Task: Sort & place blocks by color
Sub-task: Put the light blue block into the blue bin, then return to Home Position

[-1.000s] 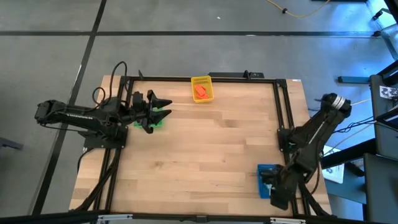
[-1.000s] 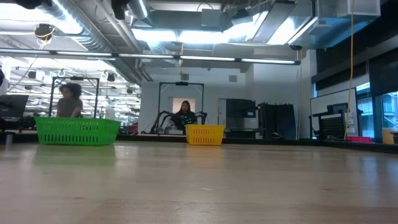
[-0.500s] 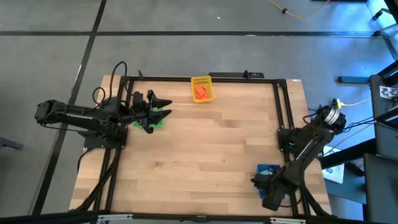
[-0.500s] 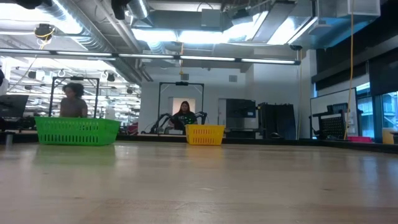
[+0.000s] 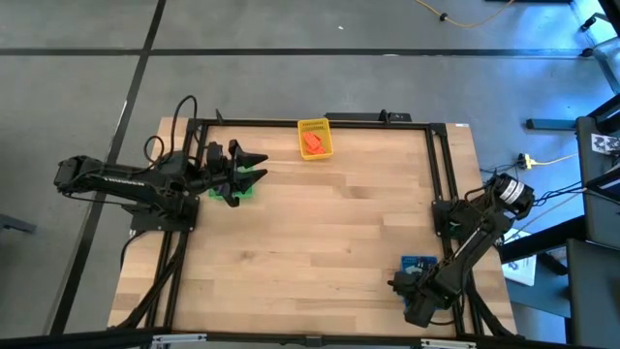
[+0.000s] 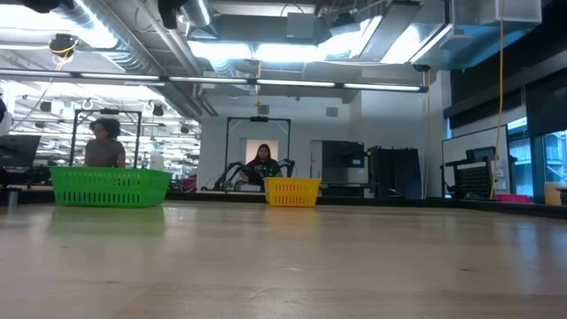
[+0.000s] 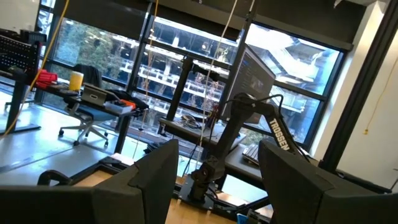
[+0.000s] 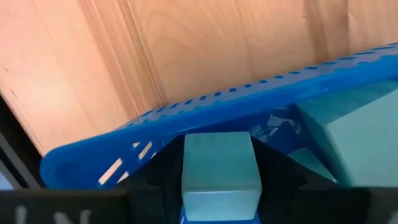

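My right gripper (image 8: pixel 221 186) is down at the near right corner of the table (image 5: pixel 320 233), over the blue tray (image 8: pixel 249 109). Its wrist view shows the jaws closed on 1 mint block (image 8: pixel 219 171), held between the 2 dark fingers just above the tray rim. A 2nd mint block (image 8: pixel 354 134) lies beside it, inside the tray. From above, the right arm (image 5: pixel 465 242) folds down over that tray (image 5: pixel 417 267), and I cannot pick out the blocks in it from there.

My left gripper (image 5: pixel 254 167) hangs over the green tray (image 5: pixel 242 189) at the left edge of the table, jaws spread wide with nothing between them. Its fingers (image 7: pixel 155 177) point out level across the room, so the wrist view gives me only windows, desks and the right arm far off.

At the far edge, near the middle, sits the yellow tray (image 5: pixel 315 138) with orange-red blocks (image 5: pixel 312 142) in it. The low view shows the green tray (image 6: pixel 110 187) and yellow tray (image 6: pixel 291 190) standing well apart on the far side of the table. Beyond them, 2 people (image 6: pixel 263 162) are in the room.
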You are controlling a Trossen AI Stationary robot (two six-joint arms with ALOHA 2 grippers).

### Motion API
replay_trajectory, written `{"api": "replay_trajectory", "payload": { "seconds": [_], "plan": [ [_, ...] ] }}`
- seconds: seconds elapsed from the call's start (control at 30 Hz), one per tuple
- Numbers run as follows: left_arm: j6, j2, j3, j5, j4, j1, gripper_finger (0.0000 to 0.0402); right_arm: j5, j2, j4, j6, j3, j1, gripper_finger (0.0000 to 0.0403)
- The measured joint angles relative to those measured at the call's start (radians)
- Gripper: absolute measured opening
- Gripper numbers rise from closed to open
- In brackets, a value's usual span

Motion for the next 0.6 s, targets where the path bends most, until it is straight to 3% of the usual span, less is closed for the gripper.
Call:
{"api": "replay_trajectory", "payload": {
  "seconds": [0.47, 0.6],
  "plan": [
    [0.0, 0.0, 0.0, 0.0, 0.0, 0.0, 0.0213, -0.009, -0.004, -0.004, 0.0, 0.0, 0.0, 0.0205],
    [0.0, 0.0, 0.0, 0.0, 0.0, 0.0, 0.0213, -0.059, -0.017, -0.006, 0.0, 0.0, -0.002, 0.0234]
  ]
}}
